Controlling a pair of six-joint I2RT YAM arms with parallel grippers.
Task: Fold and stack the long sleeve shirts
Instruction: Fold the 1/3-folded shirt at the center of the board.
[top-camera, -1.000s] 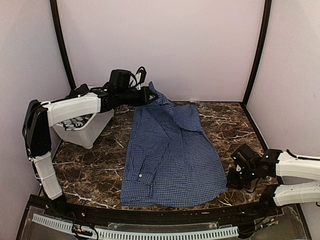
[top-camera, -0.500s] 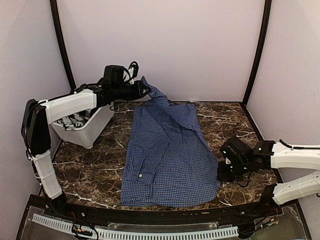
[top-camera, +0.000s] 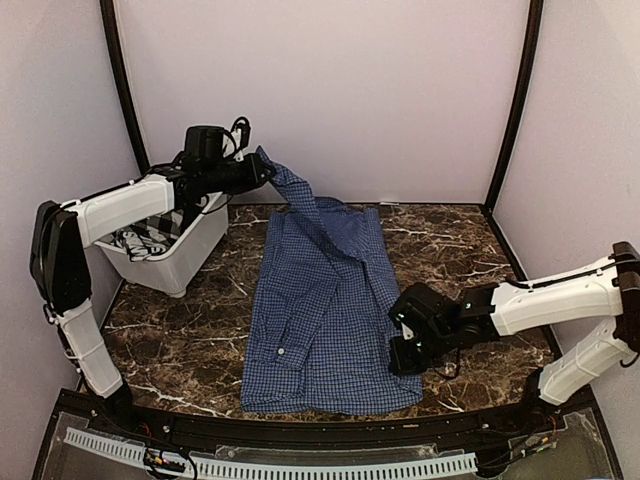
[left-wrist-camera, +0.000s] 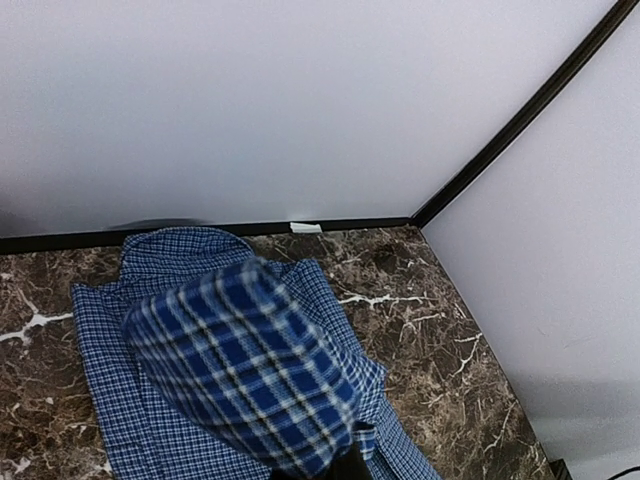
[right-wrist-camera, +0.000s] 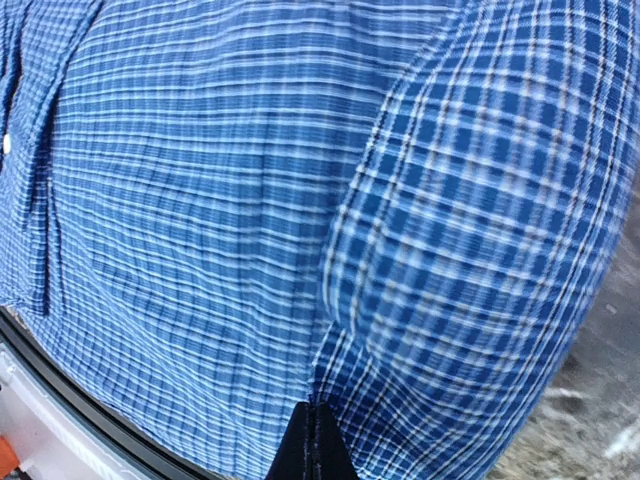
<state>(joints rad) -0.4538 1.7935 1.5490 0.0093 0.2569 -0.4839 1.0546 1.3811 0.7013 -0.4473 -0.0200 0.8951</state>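
Note:
One long sleeve shirt (top-camera: 330, 310), blue with a fine dark check, lies lengthwise on the marble table. My left gripper (top-camera: 266, 171) is shut on its top corner near the collar and holds that corner up above the table's back left. In the left wrist view the held cloth (left-wrist-camera: 240, 370) drapes over the dark fingers (left-wrist-camera: 345, 468). My right gripper (top-camera: 401, 354) is shut on the shirt's right edge low down, over the shirt's right part. In the right wrist view the fingertips (right-wrist-camera: 316, 435) are pressed together on a fold of the cloth (right-wrist-camera: 480, 250).
A white plastic bin (top-camera: 185, 262) stands at the back left with black-and-white patterned cloth (top-camera: 140, 242) inside, right under the left forearm. Walls close the table off at the back and both sides. Bare marble (top-camera: 470, 250) shows right of the shirt.
The left gripper has lifted the shirt's top corner higher and to the left. The right gripper has moved left, drawing the shirt's right edge inward over the body.

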